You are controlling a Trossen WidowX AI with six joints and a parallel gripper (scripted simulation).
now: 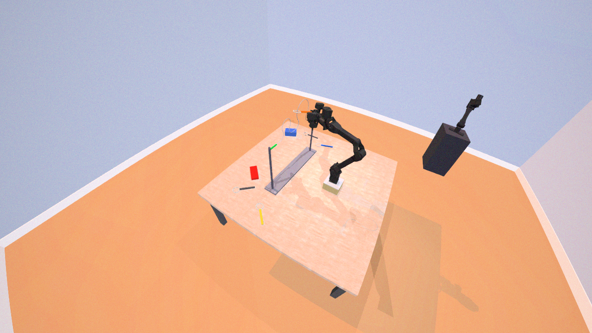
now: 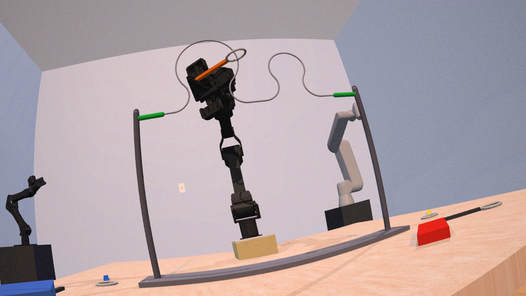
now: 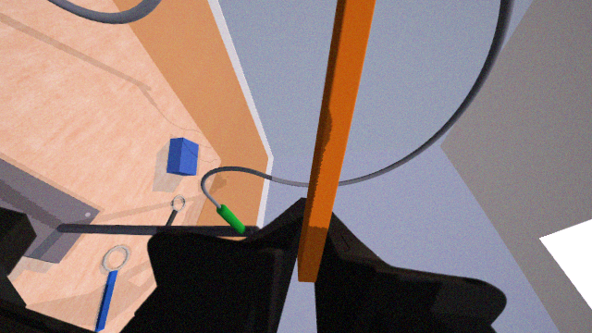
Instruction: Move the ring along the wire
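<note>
The orange handle (image 1: 305, 111) (image 2: 213, 69) (image 3: 342, 106) is held near its lower end in my gripper (image 2: 197, 78) (image 3: 310, 204), which is shut on it. The ring (image 2: 245, 53) is around the right side of the wire's large loop in the exterior view, tilted nearly flat. Whether it touches the thin grey wire (image 2: 207, 40) (image 3: 481, 79) cannot be told. The ring is outside the wrist view, where the wire passes behind the handle. One green part (image 2: 151, 116) (image 3: 230, 218) is at the left post (image 2: 141, 183), the other green part (image 2: 344, 94) (image 1: 273, 146) at the right post (image 2: 371, 154).
The smaller wire hump stands right of the ring in the exterior view. A red block (image 1: 254, 172) (image 2: 434, 231), a blue block (image 1: 290, 132) (image 3: 182, 156) and loose rings with yellow (image 1: 261, 216), blue (image 1: 326, 145) and black (image 1: 247, 188) handles lie on the table.
</note>
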